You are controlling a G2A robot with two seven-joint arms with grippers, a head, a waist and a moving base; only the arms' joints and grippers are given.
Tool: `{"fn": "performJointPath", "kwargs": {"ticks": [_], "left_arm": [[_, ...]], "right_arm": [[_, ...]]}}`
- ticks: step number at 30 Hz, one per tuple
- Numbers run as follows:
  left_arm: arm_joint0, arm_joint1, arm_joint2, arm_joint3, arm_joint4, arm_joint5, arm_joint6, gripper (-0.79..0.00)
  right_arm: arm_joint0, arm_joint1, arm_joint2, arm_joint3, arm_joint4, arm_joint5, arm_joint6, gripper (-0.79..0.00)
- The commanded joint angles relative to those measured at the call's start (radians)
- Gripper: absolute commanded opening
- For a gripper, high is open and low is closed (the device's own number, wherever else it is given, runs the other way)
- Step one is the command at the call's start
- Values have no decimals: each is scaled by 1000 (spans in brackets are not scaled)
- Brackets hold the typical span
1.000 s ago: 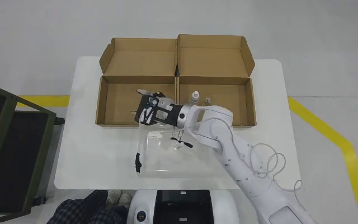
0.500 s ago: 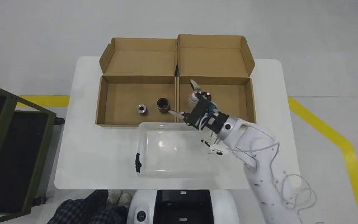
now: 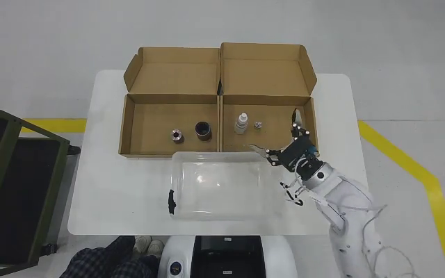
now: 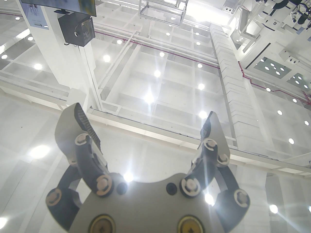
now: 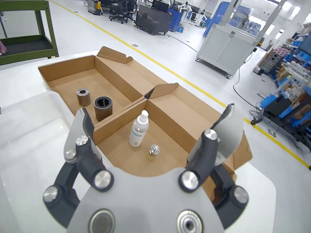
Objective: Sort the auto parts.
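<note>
Two open cardboard boxes stand side by side at the back of the table. The left box (image 3: 149,125) holds a small metal bushing (image 3: 177,135) and a dark cylindrical sleeve (image 3: 203,130). In the right box (image 3: 278,135) are a white bottle (image 3: 240,123) and a small metal fitting (image 3: 257,125). My right gripper (image 3: 277,132) hangs open and holding nothing over the right box's front edge; its wrist view shows the sleeve (image 5: 104,108), bushing (image 5: 83,96), bottle (image 5: 139,128) and fitting (image 5: 152,152). My left gripper (image 4: 145,127) points up at the ceiling, open and holding nothing.
A clear plastic bin (image 3: 219,184) with a black latch sits at the table's front, just before the boxes. A green cart (image 3: 28,187) stands left of the white table (image 3: 118,187). Yellow floor tape runs on both sides.
My right gripper has let the dark sleeve go in the left box and swung right, from over the left box to the right box's front edge.
</note>
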Motion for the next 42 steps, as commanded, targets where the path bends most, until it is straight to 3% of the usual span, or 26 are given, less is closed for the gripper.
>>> {"fn": "performJointPath", "kwargs": {"ticks": [1, 12, 24, 42], "left_arm": [[0, 0, 0, 0, 0, 0, 0, 0], [0, 0, 0, 0, 0, 0, 0, 0], [0, 0, 0, 0, 0, 0, 0, 0], [0, 0, 0, 0, 0, 0, 0, -1]], "right_arm": [[-27, 4, 35, -6, 14, 11, -3, 0], [-154, 23, 192, 13, 78, 61, -69, 0], [-275, 36, 273, 11, 108, 74, -151, 0], [-290, 43, 289, 29, 136, 68, -161, 0]]}}
